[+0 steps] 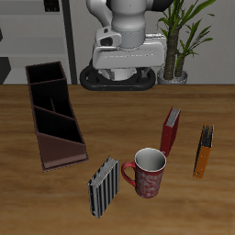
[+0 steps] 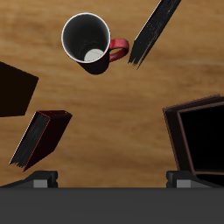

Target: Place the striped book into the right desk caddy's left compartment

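The striped book stands upright near the table's front edge, beside the red mug; the wrist view shows it edge-on. The right desk caddy is a long dark brown box with inner dividers and its sloping end toward the front; one corner shows in the wrist view. My gripper is open and empty, high above the table, with only its fingertips in sight. In the exterior view the hand hangs at the table's back, far from the book.
A red book stands behind the mug. An orange book stands farther out to the side. The robot's base and a potted plant are at the back.
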{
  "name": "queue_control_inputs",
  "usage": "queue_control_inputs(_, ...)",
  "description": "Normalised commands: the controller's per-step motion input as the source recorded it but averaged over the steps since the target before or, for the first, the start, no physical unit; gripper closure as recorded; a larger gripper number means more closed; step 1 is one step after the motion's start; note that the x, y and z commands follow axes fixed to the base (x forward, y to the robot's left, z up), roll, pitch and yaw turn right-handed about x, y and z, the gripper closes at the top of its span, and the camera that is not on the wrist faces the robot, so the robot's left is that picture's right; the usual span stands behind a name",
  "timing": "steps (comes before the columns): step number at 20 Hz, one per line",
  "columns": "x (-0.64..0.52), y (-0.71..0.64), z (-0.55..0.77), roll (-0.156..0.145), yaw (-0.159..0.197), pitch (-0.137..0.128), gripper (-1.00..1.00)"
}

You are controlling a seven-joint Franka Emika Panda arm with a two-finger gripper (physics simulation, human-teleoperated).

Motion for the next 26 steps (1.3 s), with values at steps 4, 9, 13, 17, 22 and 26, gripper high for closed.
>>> queue_control_inputs(4,0.51,-0.32,0.08,0.006,0.057,0.030,-1.00)
queue_control_inputs(9,0.46,-0.38,0.20,-0.018,0.045,-0.052,-1.00)
queue_control_inputs(13,0.43,-0.40,0.20,-0.036,-0.014,0.009,-1.00)
queue_control_inputs(17,0.31,-0.28,0.09,-0.038,-0.017,-0.006,-1.00)
queue_control_inputs(22,0.31,-0.11,-0.10,-0.012,-0.027,-0.008,-1.00)
queue_control_inputs(26,0.27,0.07,-0.10,-0.011,-0.065,-0.042,-1.00)
